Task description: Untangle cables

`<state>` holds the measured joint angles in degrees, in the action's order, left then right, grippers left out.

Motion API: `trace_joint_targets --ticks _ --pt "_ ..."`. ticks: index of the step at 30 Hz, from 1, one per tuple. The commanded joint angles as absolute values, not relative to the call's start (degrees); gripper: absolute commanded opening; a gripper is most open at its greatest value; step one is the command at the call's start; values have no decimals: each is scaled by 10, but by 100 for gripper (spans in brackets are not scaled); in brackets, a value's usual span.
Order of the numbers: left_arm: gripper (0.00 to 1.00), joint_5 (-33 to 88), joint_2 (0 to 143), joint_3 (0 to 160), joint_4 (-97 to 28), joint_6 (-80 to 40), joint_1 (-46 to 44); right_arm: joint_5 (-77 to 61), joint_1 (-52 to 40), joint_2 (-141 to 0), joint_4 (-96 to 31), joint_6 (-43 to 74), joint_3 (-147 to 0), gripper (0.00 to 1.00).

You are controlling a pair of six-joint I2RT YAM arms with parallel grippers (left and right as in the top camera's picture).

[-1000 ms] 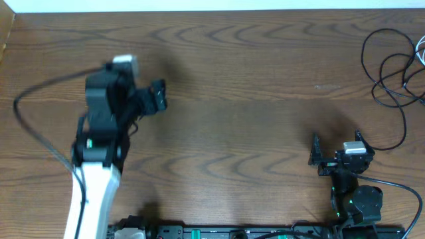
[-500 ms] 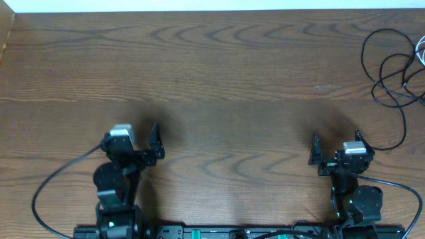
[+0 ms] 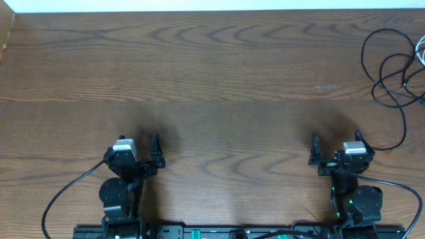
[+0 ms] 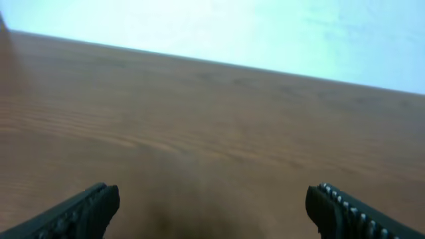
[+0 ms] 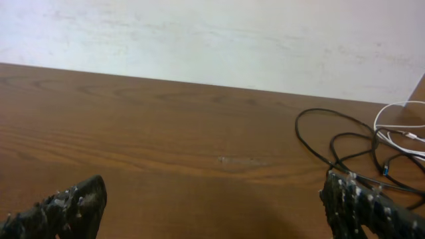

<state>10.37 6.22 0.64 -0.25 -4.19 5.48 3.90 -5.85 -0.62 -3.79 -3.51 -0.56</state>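
Having pulled back to the near edge, left gripper [image 3: 135, 153] spread wide; right gripper [image 3: 336, 146] unmoved, likewise spread; cables [image 3: 390, 78] far right

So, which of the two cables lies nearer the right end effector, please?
The black cable: its loops reach toward the right end effector, while the white cable lies farther right.

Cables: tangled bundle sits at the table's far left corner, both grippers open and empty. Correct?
Not quite. The cables lie at the far right corner, on the right arm's side, as the overhead view shows. The rest holds: the left gripper and the right gripper are both open and empty.
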Motion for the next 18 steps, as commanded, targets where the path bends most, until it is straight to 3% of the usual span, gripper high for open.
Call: trace_joint_targets --ticks 1,18 --pt "95 95 25 2 -34 -30 57 43 -55 -3 -39 -29 -3 99" --pt "95 94 3 2 -32 -30 57 43 -55 -3 -38 -29 -3 99"
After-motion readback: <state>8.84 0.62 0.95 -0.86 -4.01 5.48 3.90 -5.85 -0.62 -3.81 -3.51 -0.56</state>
